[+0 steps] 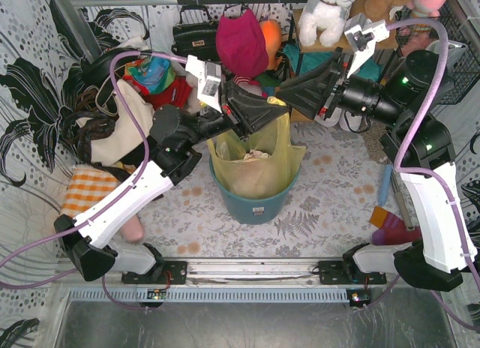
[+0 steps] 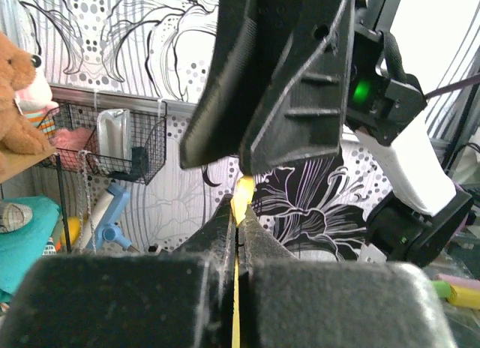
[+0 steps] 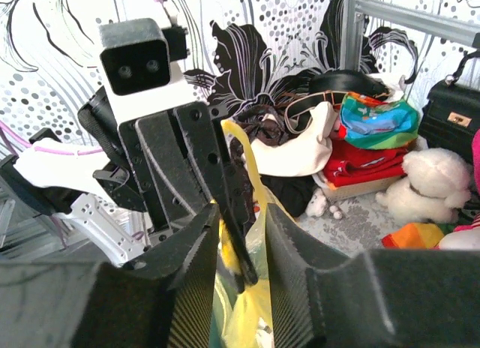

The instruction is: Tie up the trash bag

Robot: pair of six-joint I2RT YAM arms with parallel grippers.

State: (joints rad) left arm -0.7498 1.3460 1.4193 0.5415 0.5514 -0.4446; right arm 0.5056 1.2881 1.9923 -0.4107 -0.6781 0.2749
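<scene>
Trash bag (image 1: 255, 164): thin, translucent yellow-green plastic, standing inside a round teal-blue plastic bin (image 1: 253, 207).
Left gripper (image 2: 238, 217): clamped tight on a raised strip of the bag.
Right gripper (image 3: 241, 228): fingers parted, straddling that strip.

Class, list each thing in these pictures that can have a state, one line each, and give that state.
trash bag: untied, mouth open, sitting in the bin, one handle pulled up.
bin: upright, lined by the trash bag.
left end effector: shut on a yellow strip of the trash bag.
right end effector: open, fingers either side of the bag plastic.
</scene>
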